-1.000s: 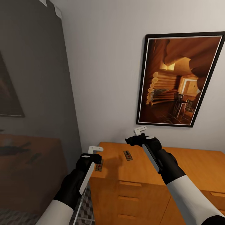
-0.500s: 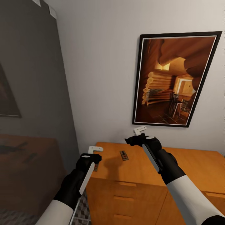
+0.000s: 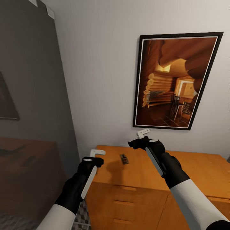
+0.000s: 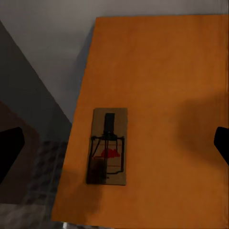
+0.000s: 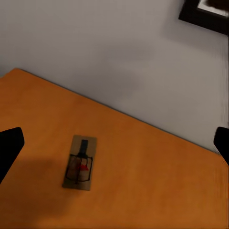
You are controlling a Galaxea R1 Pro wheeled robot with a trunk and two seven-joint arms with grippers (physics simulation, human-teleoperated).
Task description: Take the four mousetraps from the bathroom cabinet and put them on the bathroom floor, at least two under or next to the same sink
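Your left gripper [image 3: 95, 156], fingers spread and empty, hangs directly over 1 mousetrap [image 4: 108, 145]; its long axis runs crosswise between the fingertips.

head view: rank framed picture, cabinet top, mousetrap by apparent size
1. Framed picture, largest.
2. Cabinet top, close behind; it runs off frame, so the order against the picture is unsure.
3. Mousetrap, by far the smallest.

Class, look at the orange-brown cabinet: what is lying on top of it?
On the cabinet top, one mousetrap lies near the middle-left, and another mousetrap lies at the left edge, under the left gripper. The drawers' contents are hidden.
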